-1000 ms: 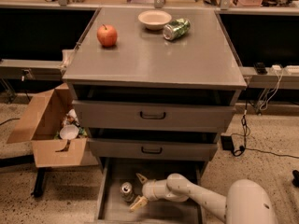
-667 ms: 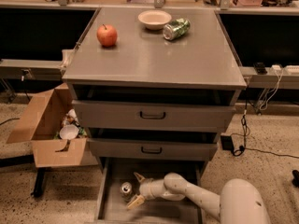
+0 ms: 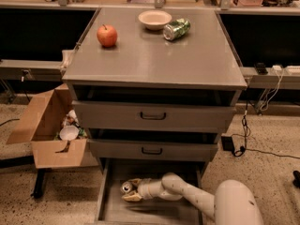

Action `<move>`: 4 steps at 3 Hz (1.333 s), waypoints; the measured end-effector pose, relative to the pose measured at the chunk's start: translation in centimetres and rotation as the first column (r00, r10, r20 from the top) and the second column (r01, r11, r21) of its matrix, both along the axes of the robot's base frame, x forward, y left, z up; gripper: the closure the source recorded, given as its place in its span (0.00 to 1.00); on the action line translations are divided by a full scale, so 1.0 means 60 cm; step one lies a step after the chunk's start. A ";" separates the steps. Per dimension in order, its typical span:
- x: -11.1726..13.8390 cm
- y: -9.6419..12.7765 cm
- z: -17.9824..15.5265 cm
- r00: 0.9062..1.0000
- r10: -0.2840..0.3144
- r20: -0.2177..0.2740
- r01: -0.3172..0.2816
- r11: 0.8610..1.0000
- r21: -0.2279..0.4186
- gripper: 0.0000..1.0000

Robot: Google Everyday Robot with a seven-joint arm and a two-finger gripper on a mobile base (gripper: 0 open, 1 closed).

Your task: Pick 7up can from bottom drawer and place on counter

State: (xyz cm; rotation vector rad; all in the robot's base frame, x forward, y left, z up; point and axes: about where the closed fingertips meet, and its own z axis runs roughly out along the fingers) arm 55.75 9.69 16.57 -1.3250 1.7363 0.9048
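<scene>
The 7up can (image 3: 126,187) stands upright in the open bottom drawer (image 3: 154,211), near its back left, silver top showing. My gripper (image 3: 132,190) reaches into the drawer from the right on a white arm. It is open, with one finger (image 3: 136,182) behind the can and the other (image 3: 131,198) in front of it, so the can sits at the fingertips. The counter (image 3: 154,62) is the grey cabinet top above.
On the counter lie a red apple (image 3: 107,35), a white bowl (image 3: 154,18) and a green can on its side (image 3: 176,29). The two upper drawers are slightly open. A cardboard box (image 3: 47,130) with rubbish stands left of the cabinet. Cables lie on the floor at the right.
My arm has reached further left in the drawer. The fingers have gone from beside the can to either side of it.
</scene>
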 end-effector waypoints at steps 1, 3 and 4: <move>-0.010 0.000 0.006 1.000 0.000 0.005 0.000 0.999 0.039 0.65; -0.064 -0.099 0.109 0.996 0.003 0.087 -0.014 0.992 0.124 1.00; -0.121 -0.159 0.200 0.990 0.027 0.140 -0.044 0.992 0.119 1.00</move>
